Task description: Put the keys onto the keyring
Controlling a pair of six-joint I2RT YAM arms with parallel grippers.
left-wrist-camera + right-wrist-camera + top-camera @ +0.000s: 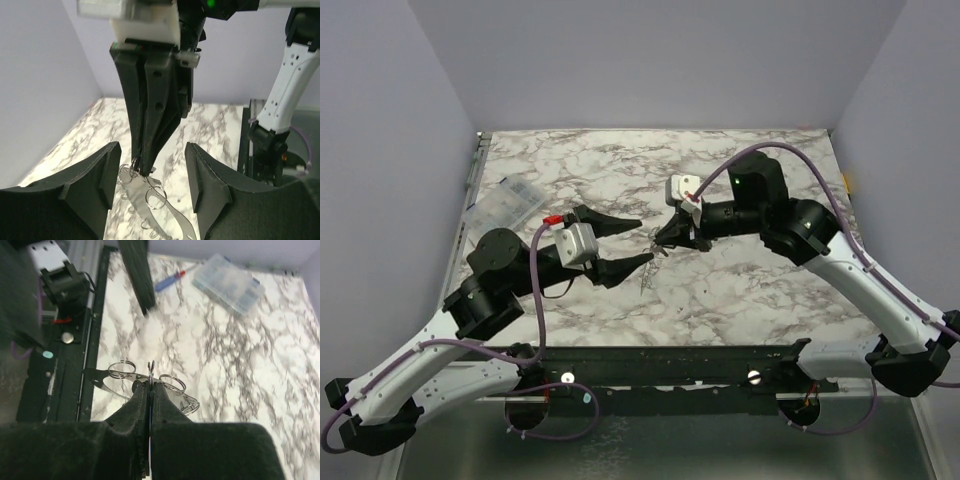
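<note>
The keyring (151, 370), a thin silvery wire split ring, stands edge-on directly above the tips of the right pincer (150, 388), whose jaws are closed on it. Two further wire loops (122, 369) of like gauge fan out to either side. The keys (186, 403), flat silvery metal blades, spread from this cluster to left and right. Whether any key is already threaded cannot be told. The cluster sits over the middle of the white-and-grey marbled tabletop (740, 290). It is held well clear of that surface.

Handling: the assembly is judged light, stiff and slippery. The wire is likely springy and will resist parting at the split. The blades probably swing freely and may rotate out of a loose grip. Take hold of a key by the flat faces of its head, leaving its hole exposed. Hold the ring across the wire, away from the split end.

The left pincer (642, 241) is open and carries nothing. Its fingers stand to either side of the right pincer's tips, just beside the cluster, with no visible contact.

Containers: one clear rectangular plastic box (227, 282) lies near the left edge of the tabletop, well apart from the work. Its lid appears closed, and the contents are too indistinct to identify. A slim blue tool (170, 281) with a red section lies beside it.
</note>
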